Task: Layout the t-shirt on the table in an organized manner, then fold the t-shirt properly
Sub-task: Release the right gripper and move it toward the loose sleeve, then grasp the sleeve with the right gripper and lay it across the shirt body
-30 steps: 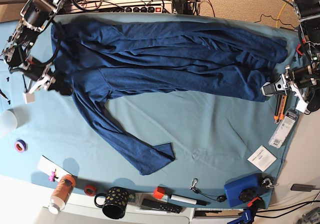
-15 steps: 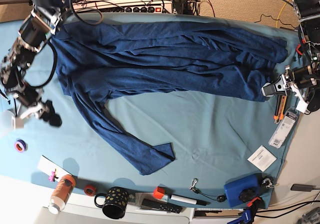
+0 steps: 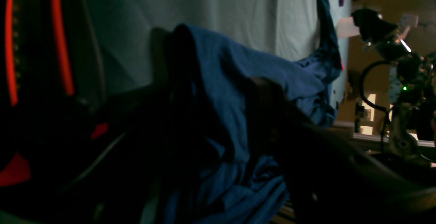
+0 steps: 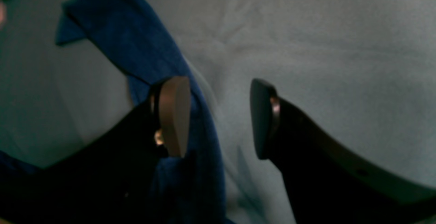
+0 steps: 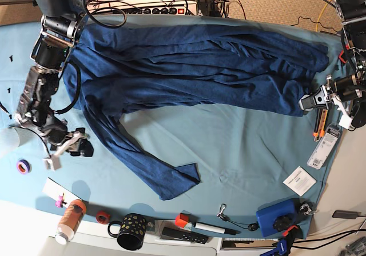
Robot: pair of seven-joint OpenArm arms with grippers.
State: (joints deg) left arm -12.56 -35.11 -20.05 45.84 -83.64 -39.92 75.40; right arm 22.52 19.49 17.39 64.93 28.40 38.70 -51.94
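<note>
The table (image 5: 246, 147) is the biggest thing, a wide top under a light teal cloth. One t-shirt (image 5: 189, 67) lies on it — big, dark blue, stretched along the far edge from corner to corner. A long strip of it runs down toward the near edge and ends in a square flap.

There are two grippers. The right gripper (image 5: 77, 147) hangs over bare cloth near one side edge, just beside the long strip. In the right wrist view its two fingers (image 4: 173, 115) stand apart with nothing between them (image 4: 218, 118). The blue strip (image 4: 150, 60) passes behind one finger, and teal cloth shows in the gap.

The left gripper (image 5: 311, 102) sits at the other side edge, right at the end of the shirt. In the left wrist view the blue cloth (image 3: 238, 81) bunches up around its dark fingers (image 3: 269, 98). They are part open and do not pinch the shirt.

The middle of the table below the shirt is the widest bare stretch.

Small things line the near edge: one blue box (image 5: 276, 217), one black mug with dots (image 5: 130, 230), one orange bottle (image 5: 71, 219), one marker (image 5: 209, 228), one purple tape ring (image 5: 23, 166) and one red ring (image 5: 102, 216). One white card (image 5: 299, 180) lies near the box.
</note>
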